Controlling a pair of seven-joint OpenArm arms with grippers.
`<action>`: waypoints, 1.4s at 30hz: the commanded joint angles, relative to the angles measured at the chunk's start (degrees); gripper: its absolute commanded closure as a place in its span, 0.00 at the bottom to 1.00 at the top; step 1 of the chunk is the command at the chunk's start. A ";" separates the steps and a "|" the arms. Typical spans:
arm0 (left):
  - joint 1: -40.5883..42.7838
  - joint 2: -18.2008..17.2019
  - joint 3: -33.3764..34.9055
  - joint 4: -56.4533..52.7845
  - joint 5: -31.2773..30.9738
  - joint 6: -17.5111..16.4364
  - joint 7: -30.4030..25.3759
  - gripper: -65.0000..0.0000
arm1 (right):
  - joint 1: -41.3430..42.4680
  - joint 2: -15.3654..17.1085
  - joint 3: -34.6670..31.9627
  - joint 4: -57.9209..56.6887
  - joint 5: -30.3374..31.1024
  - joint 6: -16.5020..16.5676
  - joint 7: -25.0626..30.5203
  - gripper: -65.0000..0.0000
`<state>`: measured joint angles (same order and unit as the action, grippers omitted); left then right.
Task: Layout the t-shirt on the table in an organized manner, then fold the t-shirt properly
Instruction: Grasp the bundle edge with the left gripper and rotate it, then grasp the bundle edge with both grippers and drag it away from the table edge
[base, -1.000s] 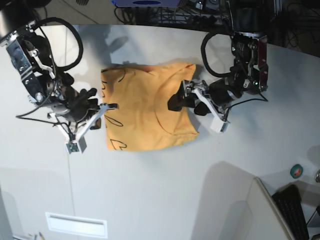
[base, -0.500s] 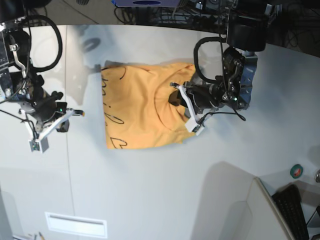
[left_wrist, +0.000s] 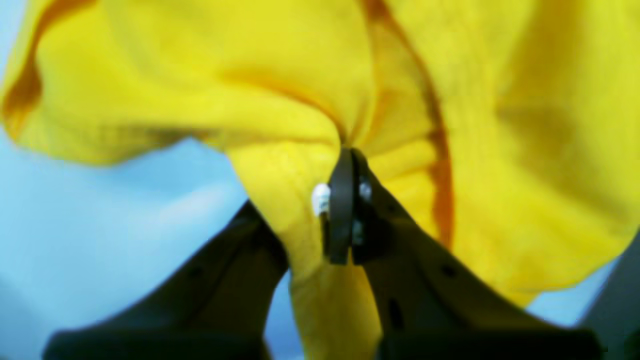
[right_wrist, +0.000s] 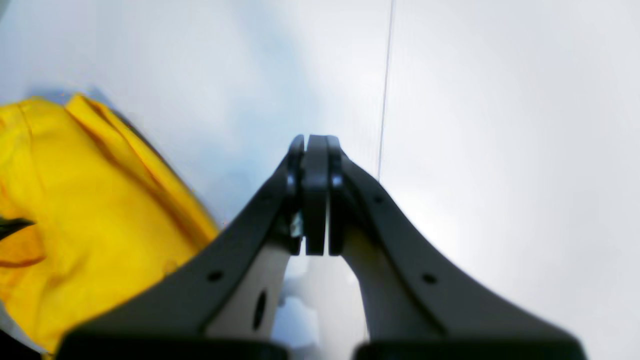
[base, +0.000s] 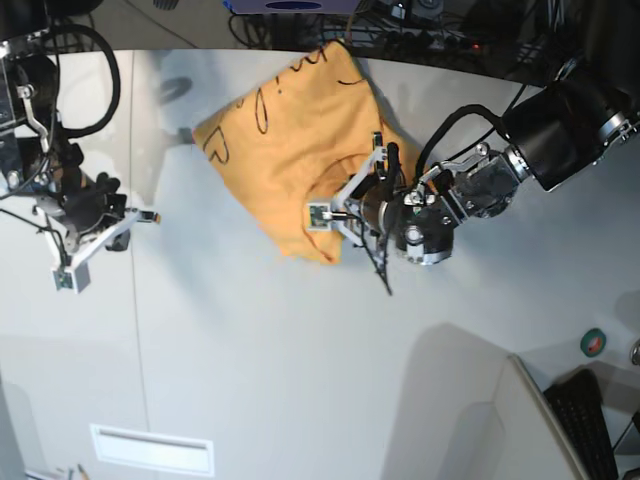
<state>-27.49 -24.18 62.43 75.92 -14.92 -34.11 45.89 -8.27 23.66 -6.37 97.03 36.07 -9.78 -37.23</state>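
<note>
**Left arm pinches the shirt; right arm stands off**

The table (base: 300, 370) fills the frame. The t-shirt (base: 285, 140) lies bunched at upper centre, its long axis slanting from upper right to lower left. The left gripper (base: 375, 190) pinches cloth at its right edge. The right gripper (base: 150, 217), jaws pressed together on nothing, sits well apart at left. Nothing stands between.

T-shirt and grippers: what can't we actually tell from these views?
- Base view: the left gripper fingertips are buried in the t-shirt; the grip shows only in the left wrist view.
- Left wrist view: blurred; cloth fills much of the frame, so which part of the shirt is pinched is unclear.
- Base view: the script is folded over and unreadable.
- Right wrist view: the shirt is cut off at the left edge.
</note>
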 joint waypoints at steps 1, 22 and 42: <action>-1.57 1.46 0.03 1.57 2.92 0.22 -0.39 1.00 | 0.67 0.74 0.26 0.42 0.19 0.24 1.06 1.00; -3.33 16.40 -0.50 -8.10 23.93 0.04 -0.39 1.00 | -2.94 0.91 0.35 0.50 0.19 0.24 1.15 1.00; 2.30 14.21 -23.36 11.95 23.75 0.04 0.22 0.54 | -8.91 0.56 -0.44 9.38 0.19 0.24 1.06 1.00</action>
<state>-24.60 -9.98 38.76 87.46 8.73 -34.46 46.11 -17.78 23.62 -7.05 105.47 35.88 -9.98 -37.41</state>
